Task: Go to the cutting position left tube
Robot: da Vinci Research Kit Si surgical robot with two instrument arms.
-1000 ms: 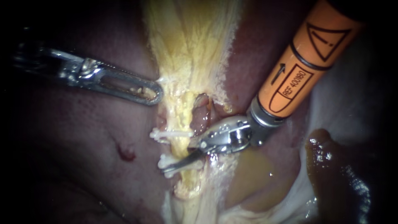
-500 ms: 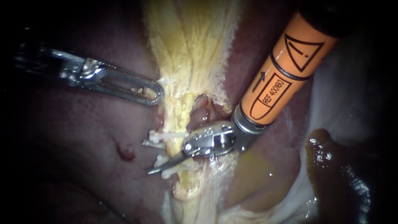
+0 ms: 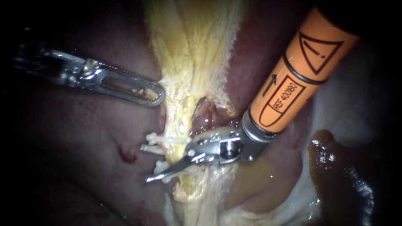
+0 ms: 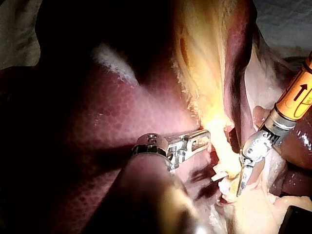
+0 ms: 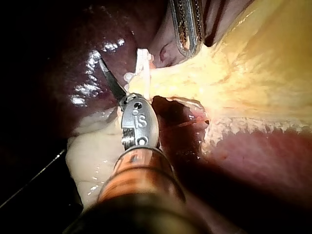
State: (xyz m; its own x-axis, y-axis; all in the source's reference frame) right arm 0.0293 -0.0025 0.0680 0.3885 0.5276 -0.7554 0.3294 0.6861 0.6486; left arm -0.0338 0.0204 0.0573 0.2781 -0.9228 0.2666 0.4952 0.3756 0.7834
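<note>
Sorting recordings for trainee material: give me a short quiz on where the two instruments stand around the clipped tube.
1. True or false: the left instrument touches the white clips.
2. The shaft of the right instrument is: A orange, B blue, C green.
3. Which instrument's tip reaches the tube at the clips?
Key: 1 false; 2 A; 3 the right instrument.
</note>
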